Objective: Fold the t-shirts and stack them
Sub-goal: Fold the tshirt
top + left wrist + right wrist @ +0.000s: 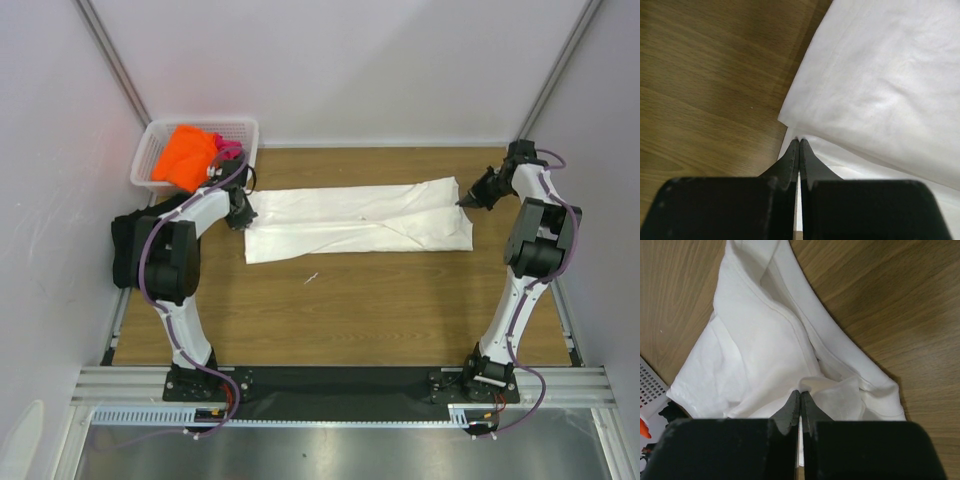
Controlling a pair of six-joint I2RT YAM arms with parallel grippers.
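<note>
Lying lengthwise left-to-right, white t-shirt (360, 222)

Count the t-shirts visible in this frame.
3: a white t-shirt stretched across the table, and an orange one and a pink one in the basket at far left. More may be hidden beneath those.
</note>
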